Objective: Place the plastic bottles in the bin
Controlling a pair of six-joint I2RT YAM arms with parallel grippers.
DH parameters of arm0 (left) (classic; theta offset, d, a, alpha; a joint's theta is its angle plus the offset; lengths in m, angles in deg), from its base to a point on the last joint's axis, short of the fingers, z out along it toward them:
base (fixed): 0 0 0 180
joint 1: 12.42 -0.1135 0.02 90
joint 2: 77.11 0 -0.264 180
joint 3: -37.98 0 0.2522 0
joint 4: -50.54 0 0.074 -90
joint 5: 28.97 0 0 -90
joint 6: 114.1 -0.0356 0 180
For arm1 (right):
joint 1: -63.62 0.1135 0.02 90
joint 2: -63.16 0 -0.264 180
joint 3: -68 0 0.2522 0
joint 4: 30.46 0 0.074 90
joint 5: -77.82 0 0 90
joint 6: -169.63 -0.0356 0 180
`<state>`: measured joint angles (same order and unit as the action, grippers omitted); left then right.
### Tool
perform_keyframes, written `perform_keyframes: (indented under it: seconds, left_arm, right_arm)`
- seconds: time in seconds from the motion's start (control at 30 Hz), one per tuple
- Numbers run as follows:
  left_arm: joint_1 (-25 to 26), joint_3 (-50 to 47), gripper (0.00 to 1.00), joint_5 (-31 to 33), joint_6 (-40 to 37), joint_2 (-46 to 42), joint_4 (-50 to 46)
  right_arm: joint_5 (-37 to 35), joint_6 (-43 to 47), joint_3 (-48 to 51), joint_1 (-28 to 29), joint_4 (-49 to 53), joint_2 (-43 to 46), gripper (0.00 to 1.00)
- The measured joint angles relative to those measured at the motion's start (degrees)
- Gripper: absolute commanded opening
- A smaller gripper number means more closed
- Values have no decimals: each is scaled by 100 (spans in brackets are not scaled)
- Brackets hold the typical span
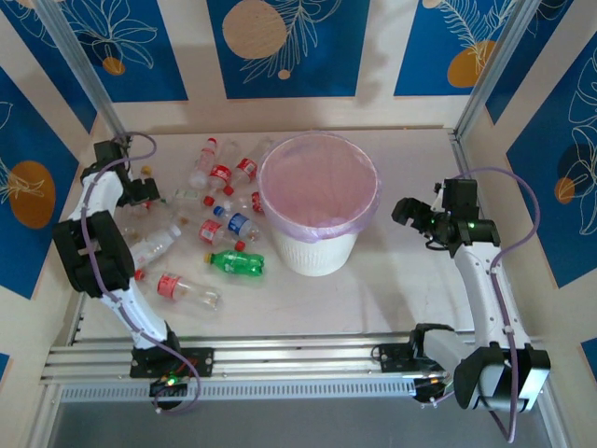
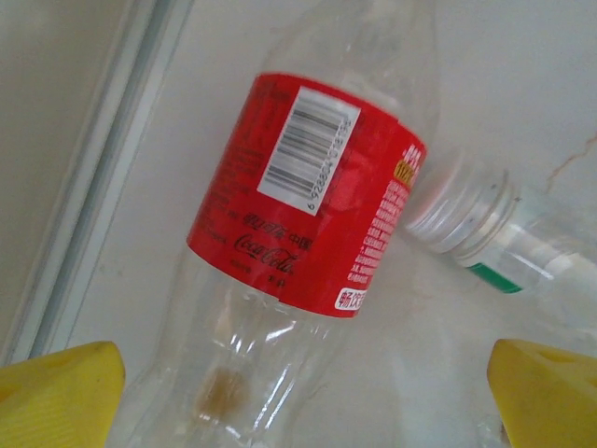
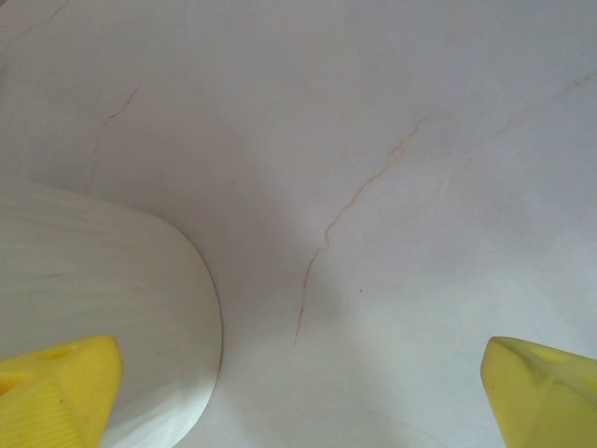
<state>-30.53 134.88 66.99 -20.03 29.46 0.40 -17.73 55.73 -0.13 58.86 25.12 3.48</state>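
Note:
Several plastic bottles lie on the table left of the bin (image 1: 322, 250), a white ribbed basket with a pink liner and nothing visible inside. Among them are a green bottle (image 1: 235, 263), a blue-labelled one (image 1: 239, 224) and a red-labelled one (image 1: 183, 288). My left gripper (image 1: 142, 192) hovers open over the far-left bottles. In the left wrist view a clear red-labelled cola bottle (image 2: 308, 196) lies between the yellow fingertips (image 2: 61, 392), nearer the left one, with the left gripper (image 2: 303, 401) not closed on it. My right gripper (image 1: 411, 213) stands open right of the bin, holding nothing.
A second clear bottle with a white cap (image 2: 464, 220) lies beside the cola bottle. A metal frame rail (image 2: 93, 187) runs along the table's left edge. The bin's white wall (image 3: 93, 280) is close to the left finger of the right gripper (image 3: 298, 392), over bare table.

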Motion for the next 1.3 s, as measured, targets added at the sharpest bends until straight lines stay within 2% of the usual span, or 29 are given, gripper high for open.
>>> perform_keyframes:
  seconds: [0.3,0.47,0.9,1.07,1.3]
  left_arm:
    - [-92,17,100,-170,-35,621,-299]
    - [-160,31,83,-278,-11,741,-439]
    - [-166,39,65,-295,9,730,-461]
    - [-166,39,63,-291,11,396,-505]
    - [-164,26,54,-308,59,-859,-492]
  right_arm:
    - [-4,0,0,-28,-17,0,99]
    - [-24,0,2,-37,-22,33,99]
    - [-26,7,11,-52,-35,310,99]
    - [-24,24,2,-52,15,413,100]
    - [-11,39,-363,-55,282,595,100]
